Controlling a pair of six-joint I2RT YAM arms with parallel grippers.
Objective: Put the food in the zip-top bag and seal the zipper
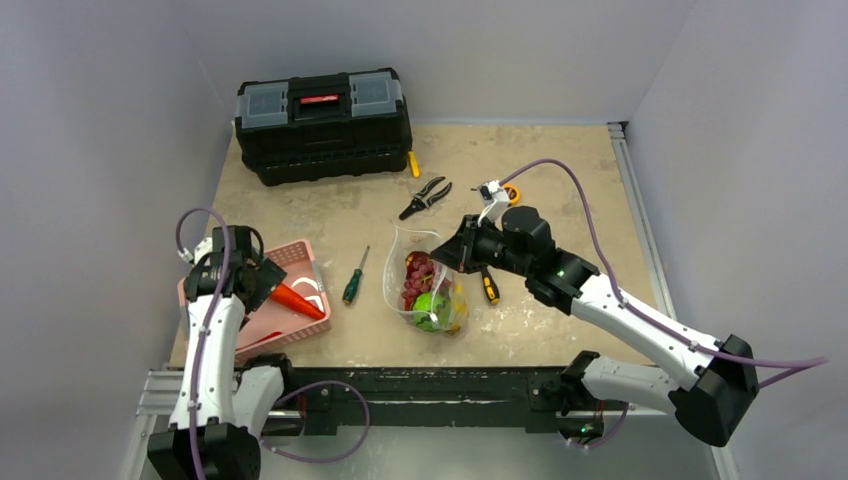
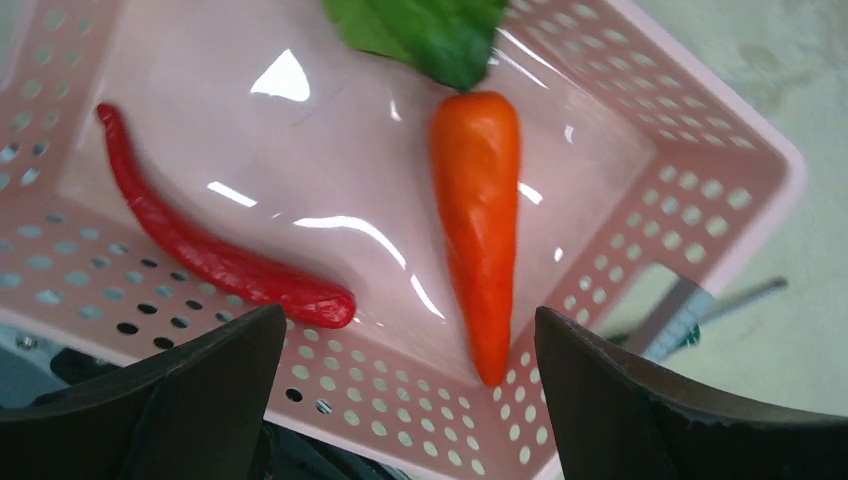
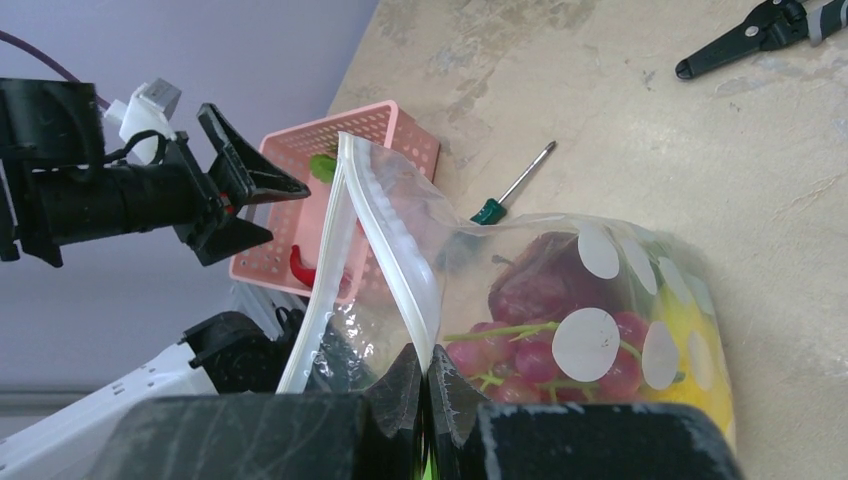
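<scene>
An orange carrot [image 2: 478, 220] with a green leaf top and a red chili [image 2: 200, 250] lie in the pink basket [image 2: 420, 400]. My left gripper [image 2: 410, 345] hovers over the basket's near wall, open, with nothing between its fingers; the carrot's tip points between them. In the middle of the table stands the clear dotted zip-top bag [image 1: 425, 285], holding red grapes [image 3: 520, 350], a green piece and a yellow piece. My right gripper [image 3: 428, 375] is shut on one side of the bag's whitish zipper [image 3: 395, 245]. It holds the mouth up and open toward the basket.
A black toolbox [image 1: 322, 122] stands at the back left, with pliers [image 1: 426, 196] in front of it. A green-handled screwdriver [image 1: 354, 278] lies between basket and bag. A yellow-handled screwdriver [image 1: 488, 287] lies right of the bag, under the right arm.
</scene>
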